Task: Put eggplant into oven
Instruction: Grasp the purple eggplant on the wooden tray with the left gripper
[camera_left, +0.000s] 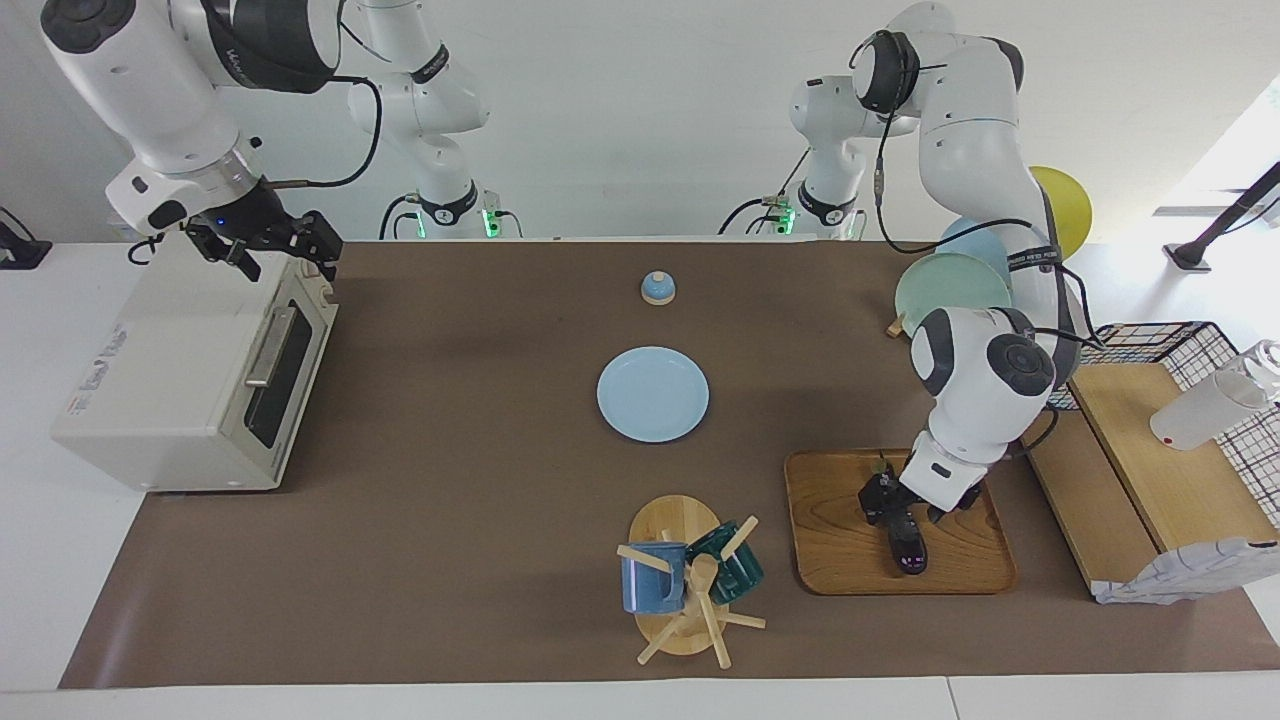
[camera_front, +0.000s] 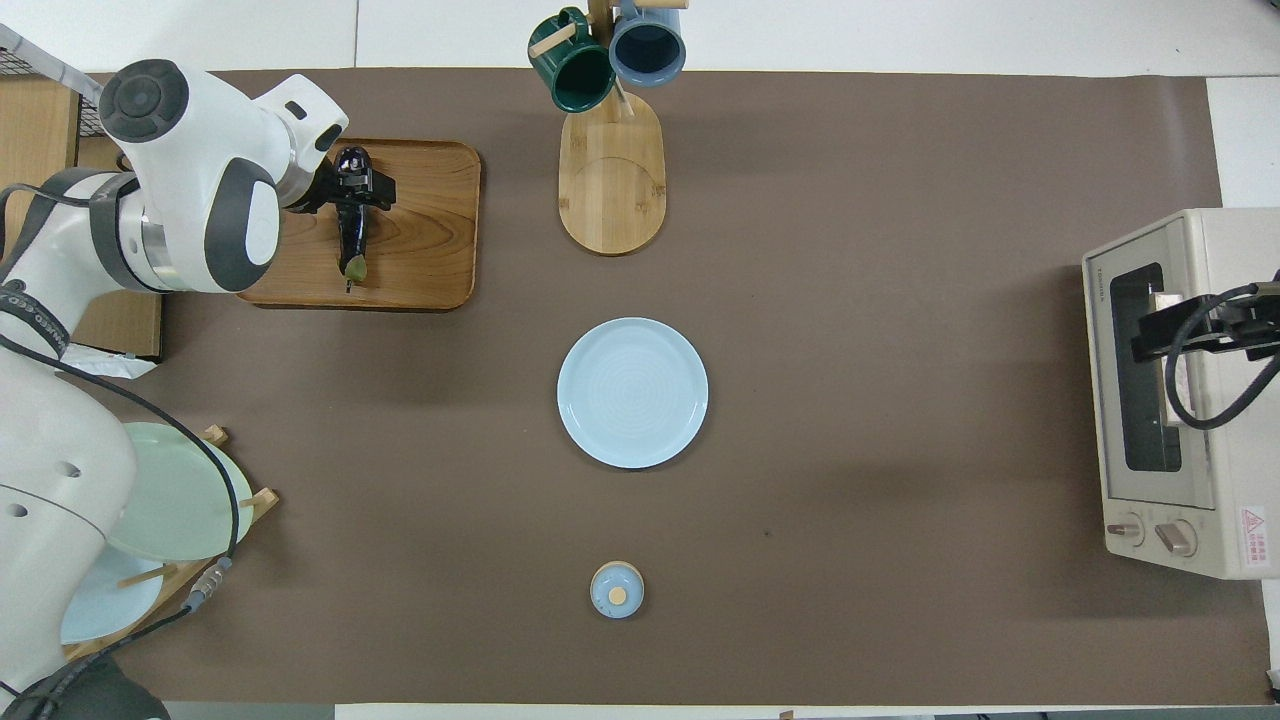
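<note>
Right gripper (camera_left: 285, 245) hung over the top front edge of the oven (camera_left: 180, 385), by the closed door's upper end; its fingers were open. The oven sat on the counter (camera_left: 450, 480) at the right arm's end, dark glass door shut, bar handle (camera_left: 268, 347) below the right fingers, so the door step looked not yet done. Farther out, left gripper (camera_left: 897, 508) was down on the wooden tray (camera_left: 850, 560) at the left arm's end, its fingers straddling the eggplant (camera_left: 908, 548) near its middle. In the overhead view the eggplant (camera_front: 351, 235) lay flat on the tray (camera_front: 430, 250), dark tip past the fingers away from the robots, green stem end on the robot side of them. Fingers were open around it; eggplant not lifted. Step in hand, as judged: grasp on the eggplant. Next move likely called for a firm pinch and straight lift, glossy skin could slip, while the right fingers hooked the handle and pulled the door down before any carry across the blue plate (camera_left: 652, 393).
</note>
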